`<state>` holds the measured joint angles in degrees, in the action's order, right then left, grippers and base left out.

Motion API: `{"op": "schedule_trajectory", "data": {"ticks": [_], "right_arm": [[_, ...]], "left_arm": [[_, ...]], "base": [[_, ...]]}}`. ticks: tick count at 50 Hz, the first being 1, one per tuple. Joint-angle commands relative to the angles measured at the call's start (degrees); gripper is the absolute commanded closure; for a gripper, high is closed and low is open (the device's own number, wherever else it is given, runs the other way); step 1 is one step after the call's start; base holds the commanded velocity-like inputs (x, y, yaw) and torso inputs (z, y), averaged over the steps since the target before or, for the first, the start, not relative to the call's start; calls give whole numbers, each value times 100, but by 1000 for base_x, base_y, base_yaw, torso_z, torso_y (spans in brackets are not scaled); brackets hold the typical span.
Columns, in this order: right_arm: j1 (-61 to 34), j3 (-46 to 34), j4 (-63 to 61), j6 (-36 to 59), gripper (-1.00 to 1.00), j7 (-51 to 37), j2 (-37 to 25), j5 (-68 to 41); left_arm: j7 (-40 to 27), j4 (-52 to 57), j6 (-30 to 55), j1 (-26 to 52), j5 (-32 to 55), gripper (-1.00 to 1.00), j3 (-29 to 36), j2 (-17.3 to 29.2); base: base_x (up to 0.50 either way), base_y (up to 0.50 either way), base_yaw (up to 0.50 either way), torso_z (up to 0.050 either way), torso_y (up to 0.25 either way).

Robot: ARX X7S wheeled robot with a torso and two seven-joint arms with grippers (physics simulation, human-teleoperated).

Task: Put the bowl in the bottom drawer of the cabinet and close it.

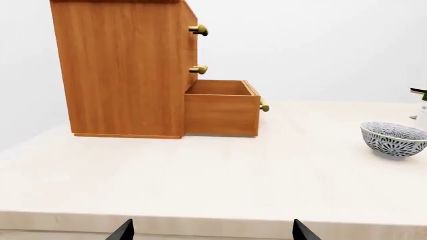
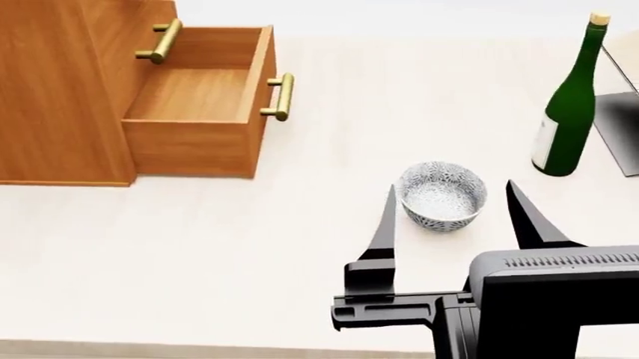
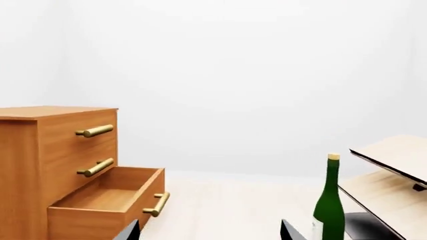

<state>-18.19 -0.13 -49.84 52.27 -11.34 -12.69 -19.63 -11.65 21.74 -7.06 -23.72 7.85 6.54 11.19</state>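
Observation:
The speckled white bowl [image 2: 442, 196] stands upright on the pale table [image 2: 250, 254], to the right of the cabinet [image 2: 55, 97]. It also shows in the left wrist view as the bowl [image 1: 395, 139]. The bottom drawer [image 2: 194, 101] is pulled out and looks empty; its brass handle [image 2: 280, 96] faces the bowl. My right gripper [image 2: 450, 187] is open, one finger on each side of the bowl in the head view; whether it touches is unclear. In the right wrist view the right gripper [image 3: 210, 235] holds nothing and the bowl is hidden. My left gripper [image 1: 212, 235] is open at the table's near edge.
A green bottle [image 2: 569, 105] stands upright right of the bowl. Behind it is a pale wood rack [image 3: 393, 185] with a grey base [image 2: 619, 127]. The two upper drawers [image 3: 80, 145] are shut. The open drawer [image 1: 222, 107] juts out from the cabinet [image 1: 123, 65].

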Motion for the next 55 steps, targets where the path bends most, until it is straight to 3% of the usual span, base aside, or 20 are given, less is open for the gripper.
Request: {"op": "schedule_trajectory", "data": {"ticks": [1, 55], "right_arm": [[-23, 5, 22, 4, -100, -36, -30, -49], [95, -124, 171, -240, -100, -163, -120, -168]], "left_arm": [[-51, 3, -9, 9, 20, -100, 31, 39], [-230, -111, -110, 77, 62, -100, 189, 189]], "base": [[0, 266, 0, 0, 0], [0, 261, 0, 0, 0]]}}
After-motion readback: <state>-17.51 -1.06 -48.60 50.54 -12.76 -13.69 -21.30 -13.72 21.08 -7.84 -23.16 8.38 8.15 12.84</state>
